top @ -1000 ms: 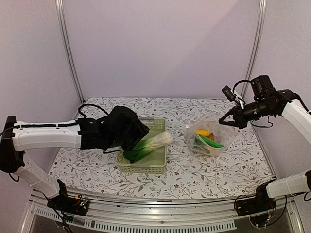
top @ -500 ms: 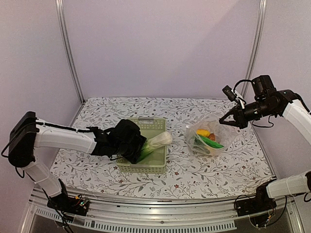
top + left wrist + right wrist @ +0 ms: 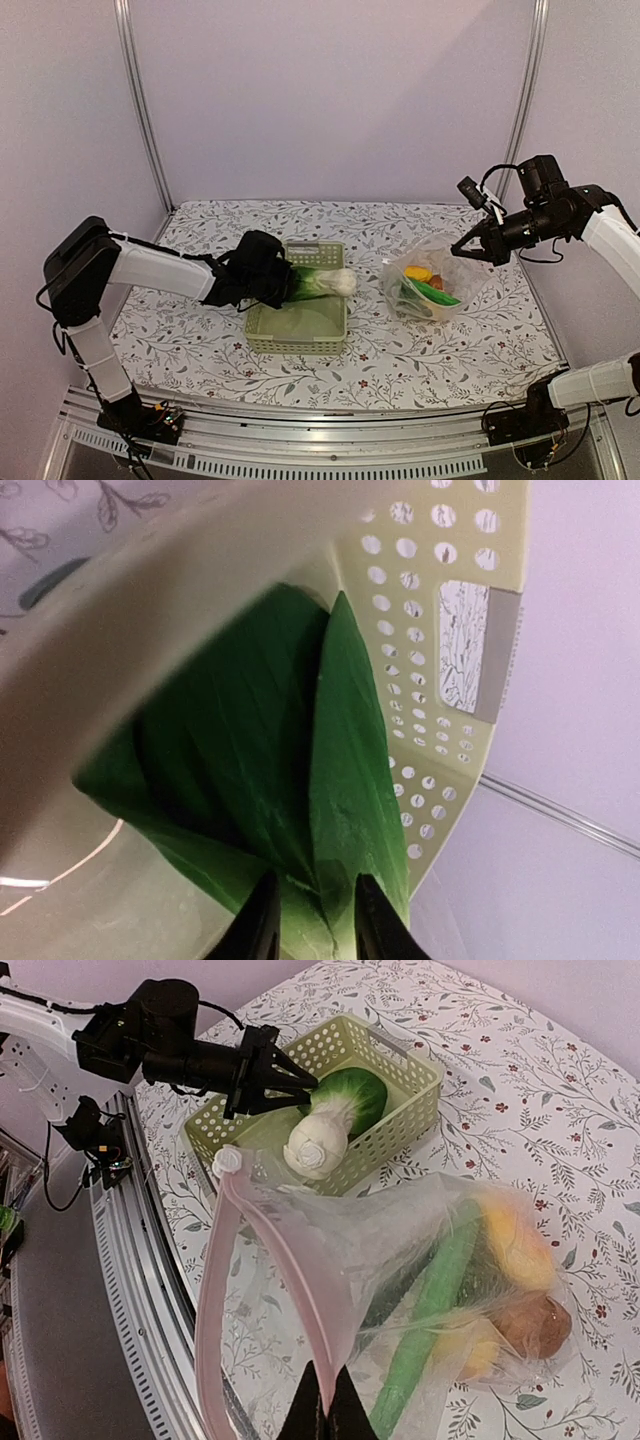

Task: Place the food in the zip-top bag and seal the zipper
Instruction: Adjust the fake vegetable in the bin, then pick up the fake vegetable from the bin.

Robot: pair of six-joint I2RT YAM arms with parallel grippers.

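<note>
The left claw (image 3: 284,284) pinches the green leaves of the bok choy (image 3: 322,282), which is in the far part of the basket (image 3: 298,338). Just right of the basket sits the zip-top bag (image 3: 428,300), with a yellow lemon (image 3: 418,272) and a green cucumber (image 3: 436,292) inside. The right claw (image 3: 463,250), farther right of the basket, is pressed together on the bag's top edge.

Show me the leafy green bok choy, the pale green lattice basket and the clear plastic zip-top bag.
leafy green bok choy (image 3: 314,1150), right wrist view, white stem.
pale green lattice basket (image 3: 295,343), top external view, near wall.
clear plastic zip-top bag (image 3: 330,1250), right wrist view, crinkled side.
</note>
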